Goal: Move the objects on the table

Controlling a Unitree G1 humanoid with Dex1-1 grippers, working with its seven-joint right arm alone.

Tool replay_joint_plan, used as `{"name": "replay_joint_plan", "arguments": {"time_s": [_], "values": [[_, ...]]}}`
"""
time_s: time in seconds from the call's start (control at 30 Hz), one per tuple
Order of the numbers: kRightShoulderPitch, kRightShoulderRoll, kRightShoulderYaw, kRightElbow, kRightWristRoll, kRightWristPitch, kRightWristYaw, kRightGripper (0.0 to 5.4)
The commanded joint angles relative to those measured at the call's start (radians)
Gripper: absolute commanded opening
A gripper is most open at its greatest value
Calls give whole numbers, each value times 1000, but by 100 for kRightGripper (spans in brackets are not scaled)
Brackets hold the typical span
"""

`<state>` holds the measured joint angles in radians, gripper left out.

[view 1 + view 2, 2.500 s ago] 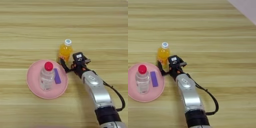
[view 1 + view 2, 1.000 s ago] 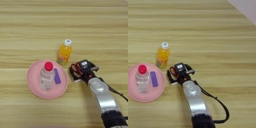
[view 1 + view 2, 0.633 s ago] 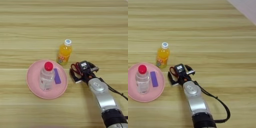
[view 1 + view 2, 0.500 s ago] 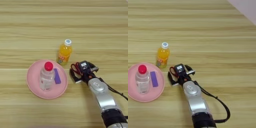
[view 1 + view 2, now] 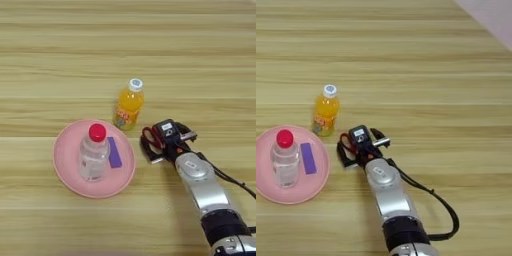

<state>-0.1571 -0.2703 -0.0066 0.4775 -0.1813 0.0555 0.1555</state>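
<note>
Left eye view: wood-grain table (image 5: 60, 60) fills frame.

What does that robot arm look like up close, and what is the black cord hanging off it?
The right arm is a smooth, rounded silver forearm ending in a black collar at the bottom. At its tip sits a small black gripper with two black fingers and a little white label on top. A thin black cable loops out from near the gripper and curves back toward the arm's lower end.
</note>
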Motion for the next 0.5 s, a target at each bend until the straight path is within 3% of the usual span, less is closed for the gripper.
{"name": "replay_joint_plan", "arguments": {"time_s": [0.03,0.5], "values": [[-71,-39,-16,-15,-5,-23,-30,538],[-91,-63,-27,26,0,-14,-61,538]]}}
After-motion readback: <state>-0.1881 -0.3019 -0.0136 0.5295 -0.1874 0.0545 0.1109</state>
